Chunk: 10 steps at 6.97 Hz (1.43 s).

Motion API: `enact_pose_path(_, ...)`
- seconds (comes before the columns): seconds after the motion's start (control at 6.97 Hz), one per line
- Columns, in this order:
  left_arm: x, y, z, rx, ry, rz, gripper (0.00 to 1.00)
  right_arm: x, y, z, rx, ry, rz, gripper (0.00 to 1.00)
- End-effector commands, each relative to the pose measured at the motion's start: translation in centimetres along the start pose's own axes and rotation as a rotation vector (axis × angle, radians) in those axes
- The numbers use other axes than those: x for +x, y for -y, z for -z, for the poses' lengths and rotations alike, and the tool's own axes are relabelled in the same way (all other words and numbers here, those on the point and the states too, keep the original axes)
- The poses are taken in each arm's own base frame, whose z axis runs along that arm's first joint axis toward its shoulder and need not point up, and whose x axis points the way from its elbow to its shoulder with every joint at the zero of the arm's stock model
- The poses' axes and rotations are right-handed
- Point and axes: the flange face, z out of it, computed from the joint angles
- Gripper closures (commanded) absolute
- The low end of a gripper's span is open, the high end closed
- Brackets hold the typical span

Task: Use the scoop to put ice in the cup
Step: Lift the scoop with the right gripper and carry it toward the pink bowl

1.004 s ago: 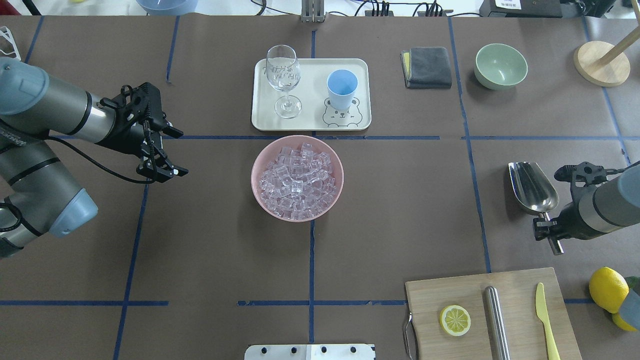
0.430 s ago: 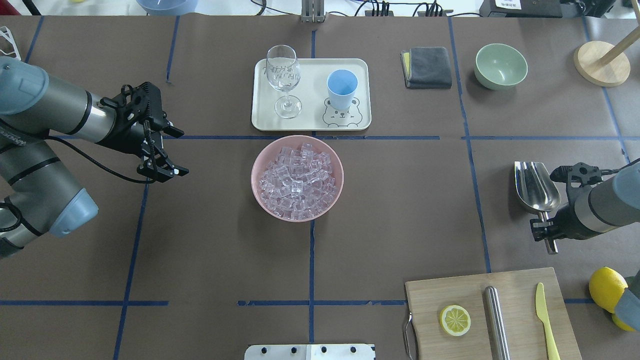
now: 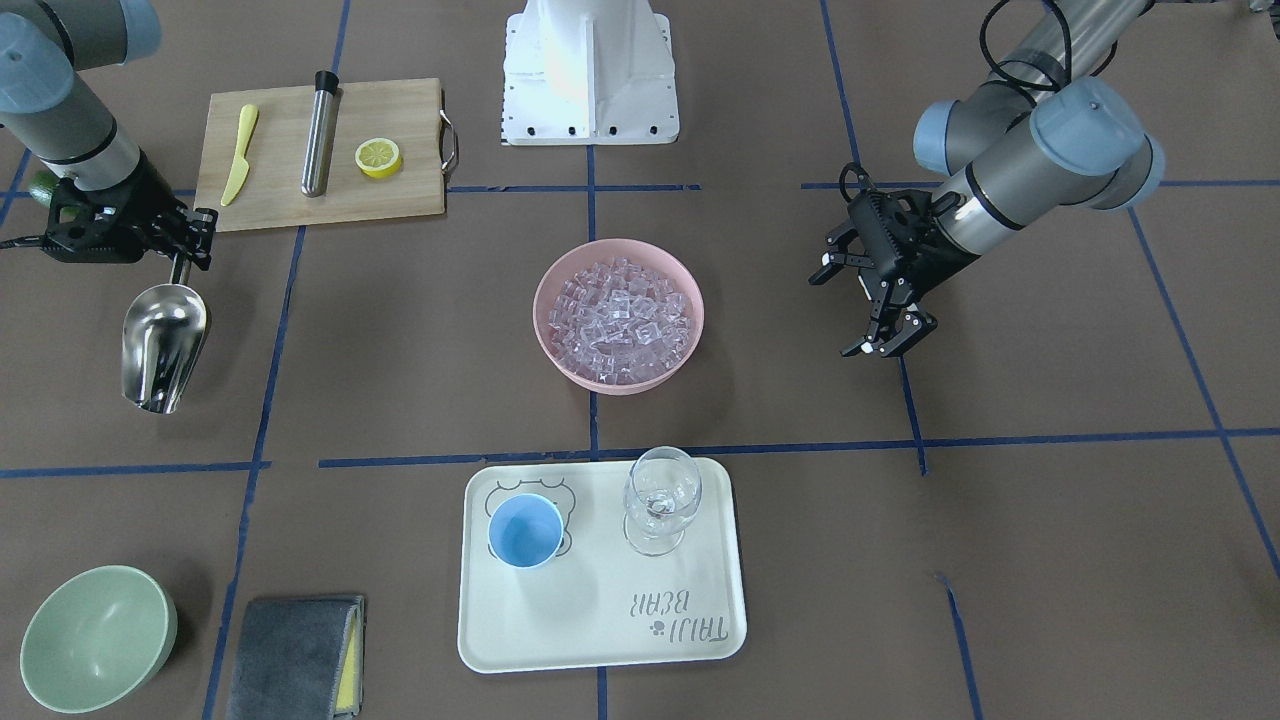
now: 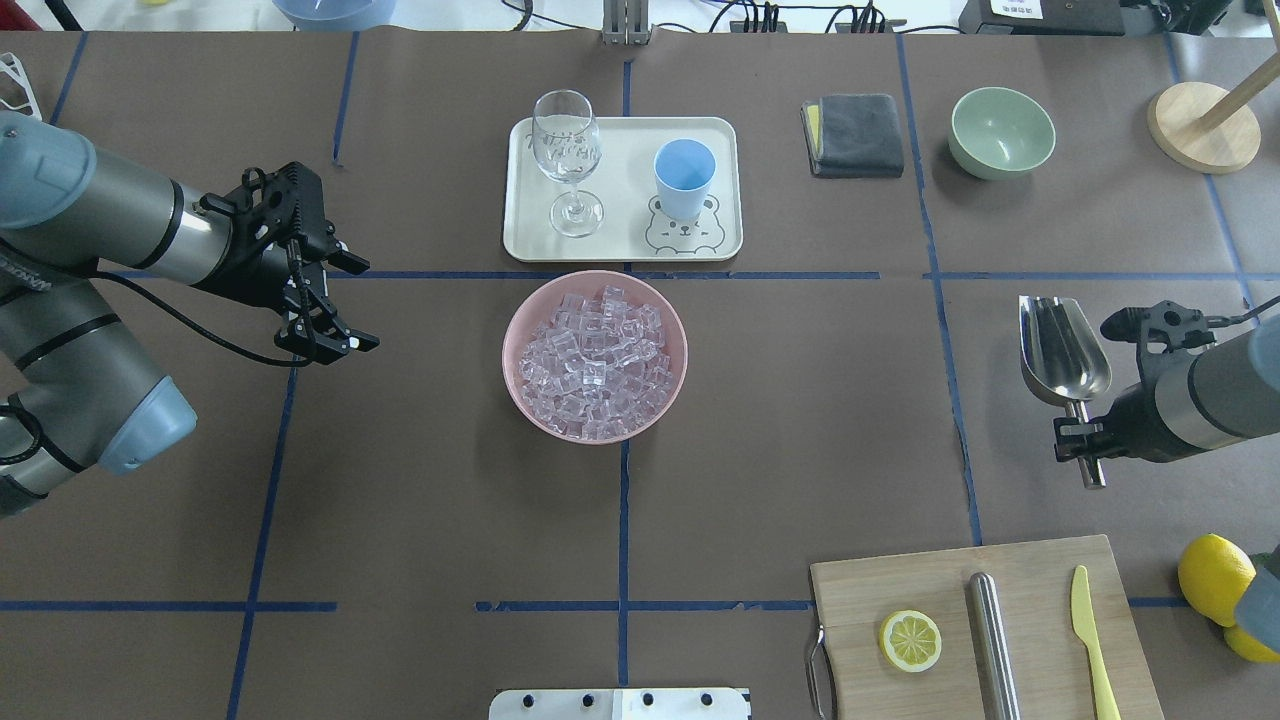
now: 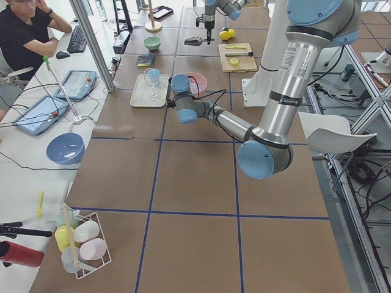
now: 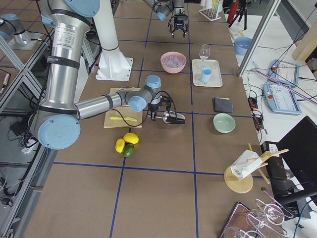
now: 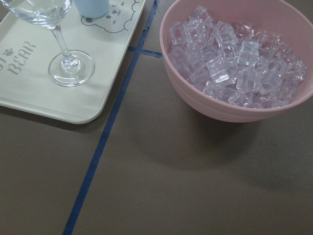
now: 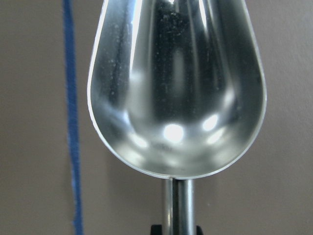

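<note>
The shiny steel scoop point(image 4: 1063, 350) is over the table's right side, bowl empty and pointing away from me. My right gripper point(image 4: 1078, 441) is shut on its thin handle; the right wrist view shows the empty scoop point(image 8: 176, 88) just above the brown surface. The ice point(image 4: 595, 355) fills a pink bowl point(image 4: 520, 400) at the table's centre. The light-blue cup point(image 4: 685, 177) stands upright and empty on a cream tray point(image 4: 525, 240) behind the bowl. My left gripper point(image 4: 352, 305) hangs open left of the bowl, holding nothing.
A clear wine glass point(image 4: 567, 150) stands on the tray left of the cup. A grey cloth point(image 4: 855, 135) and a green bowl point(image 4: 1002, 130) lie at the back right. A cutting board point(image 4: 1030, 570) with a lemon slice, steel cylinder and yellow knife sits front right, with lemons point(image 4: 1215, 580) beside it.
My right gripper has carried the scoop a little farther from the robot and slightly left, turning it straighter. The left arm has stayed still.
</note>
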Motion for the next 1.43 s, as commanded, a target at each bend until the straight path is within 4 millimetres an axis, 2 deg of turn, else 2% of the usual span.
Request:
enact_pose_path(0.0, 0.1, 0.2, 0.2, 0.004, 0.0, -0.003, 0.0, -2.9, 2.2, 7.9, 0.137, 0.111, 0.003, 1.0)
enact_pose_path(0.14, 0.1, 0.3, 0.2, 0.005, 0.0, 0.001, 0.0, -4.2, 1.7, 9.2, 0.187, 0.116, 0.028, 1.0)
enact_pose_path(0.29, 0.2, 0.7, 0.2, 0.011, 0.001, 0.002, 0.0, -4.6, 1.8, 10.0, 0.211, 0.118, 0.032, 1.0)
enact_pose_path(0.43, 0.2, 0.9, 0.3, 0.014, 0.001, 0.0, 0.0, -7.0, 2.3, 10.8, 0.257, 0.124, 0.058, 1.0)
enact_pose_path(0.57, 0.2, 1.1, 0.2, 0.015, -0.001, -0.001, 0.0, -7.9, 2.1, 10.6, 0.248, 0.1, 0.15, 1.0)
enact_pose_path(0.72, 0.2, 1.2, 0.2, 0.017, -0.001, -0.005, 0.0, -7.2, 2.6, 10.7, 0.217, 0.002, 0.329, 1.0)
enact_pose_path(0.86, 0.2, 1.3, 0.1, 0.017, 0.001, -0.005, 0.0, -7.8, 3.8, 12.0, 0.17, -0.091, 0.474, 1.0)
enact_pose_path(1.0, 0.1, 1.3, 0.1, 0.017, 0.001, -0.005, 0.0, -10.1, 6.3, 14.9, 0.133, -0.16, 0.607, 1.0)
enact_pose_path(1.15, 0.2, 1.3, 0.1, 0.02, 0.001, -0.011, 0.0, -13.1, 7.7, 17.0, 0.06, -0.216, 0.715, 1.0)
enact_pose_path(1.29, 0.8, 0.9, -0.7, 0.047, -0.013, -0.045, 0.0, -17.1, 8.2, 18.3, -0.039, -0.26, 0.843, 1.0)
